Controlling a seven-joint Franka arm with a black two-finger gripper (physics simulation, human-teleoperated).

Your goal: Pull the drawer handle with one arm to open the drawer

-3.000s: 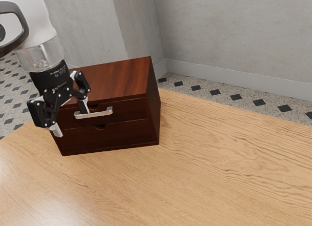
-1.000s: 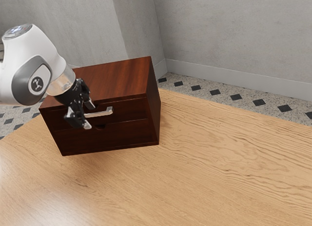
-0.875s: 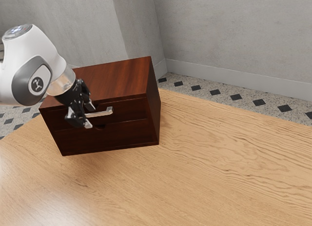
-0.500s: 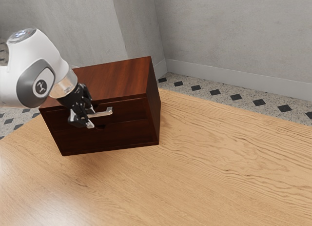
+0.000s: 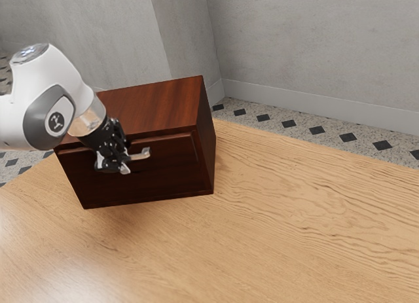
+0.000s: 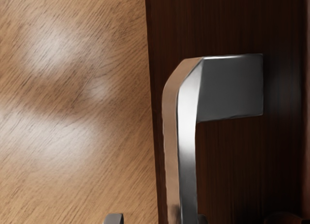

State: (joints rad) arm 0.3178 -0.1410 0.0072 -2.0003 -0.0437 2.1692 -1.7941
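The gripper (image 5: pixel 116 162) sits at the drawer handle (image 5: pixel 139 155) on the cabinet (image 5: pixel 171 113) front, upper half. Jaw state cannot be determined. The cabinet stands on the table (image 5: pixel 275 237).

**Worktop** (image 5: pixel 281 231): light wood, with a pronounced grain running across toward the exterior view's right. The finish is glossy, and the wrist view shows pale soft highlights on it. The far edge runs on a diagonal in the exterior view.

**Carried directly on it, one item:**
- **Cabinet** (image 5: pixel 163 110): dark reddish-brown wood, box-shaped.
- Stands upright with its base flat on the worktop.
- Sits toward the exterior view's left, close to the far edge.
- The front faces the near side, and one end panel faces the exterior view's right.
- A faint shadow lies on the wood along the base.
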